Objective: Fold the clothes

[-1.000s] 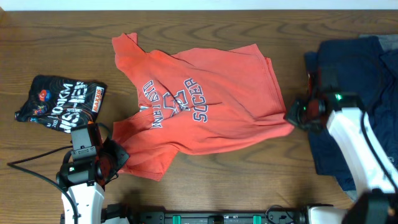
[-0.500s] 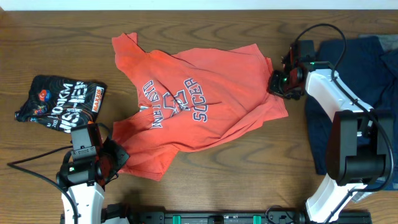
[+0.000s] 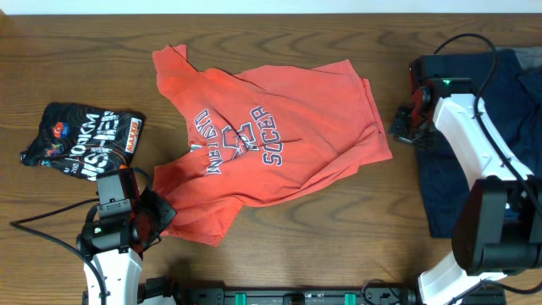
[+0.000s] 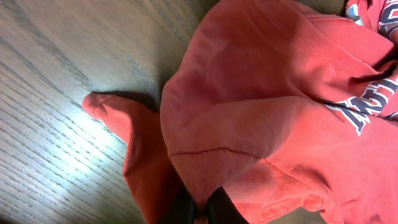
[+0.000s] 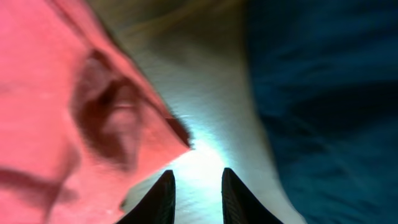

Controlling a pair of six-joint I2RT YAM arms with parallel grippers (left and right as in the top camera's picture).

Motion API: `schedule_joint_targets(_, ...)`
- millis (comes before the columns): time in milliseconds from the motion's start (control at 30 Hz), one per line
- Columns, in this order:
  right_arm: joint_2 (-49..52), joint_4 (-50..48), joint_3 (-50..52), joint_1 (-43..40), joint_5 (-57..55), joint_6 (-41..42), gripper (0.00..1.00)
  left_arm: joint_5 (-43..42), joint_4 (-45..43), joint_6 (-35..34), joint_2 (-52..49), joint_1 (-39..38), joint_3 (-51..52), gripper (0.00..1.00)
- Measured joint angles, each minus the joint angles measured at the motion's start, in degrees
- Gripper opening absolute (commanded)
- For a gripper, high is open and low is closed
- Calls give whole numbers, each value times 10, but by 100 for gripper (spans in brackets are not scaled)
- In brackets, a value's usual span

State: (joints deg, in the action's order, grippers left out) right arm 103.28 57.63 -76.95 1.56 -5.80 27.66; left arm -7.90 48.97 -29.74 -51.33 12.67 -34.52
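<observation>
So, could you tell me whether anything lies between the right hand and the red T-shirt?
Nothing visible does: only bare table separates the right hand from the red T-shirt; the navy garments lie on the hand's other side.

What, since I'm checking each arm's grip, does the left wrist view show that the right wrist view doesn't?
Only the left wrist view: the left gripper shut on a bunched fold of the coral-red T-shirt, plus part of its navy lettering. Only the right wrist view: the right gripper open with nothing between its fingers, over the bare table, and a dark navy garment to one side. Both: the T-shirt's red fabric lying on the wooden table.
</observation>
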Motion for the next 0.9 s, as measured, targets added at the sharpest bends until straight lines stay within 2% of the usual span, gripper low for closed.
schedule_joint_targets(300, -2, -4, 22, 2, 16, -73, 24, 0, 0, 0, 0, 0, 0, 7)
schedule_joint_targets(600, 6, -100, 116, 21, 68, -99, 27, 0, 0, 0, 0, 0, 0, 7)
schedule_joint_targets(733, 6, -176, 133, 27, 92, -103, 29, 0, 0, 0, 0, 0, 0, 7)
schedule_joint_targets(900, 6, -337, 140, 39, 109, -89, 29, 0, 0, 0, 0, 0, 0, 7)
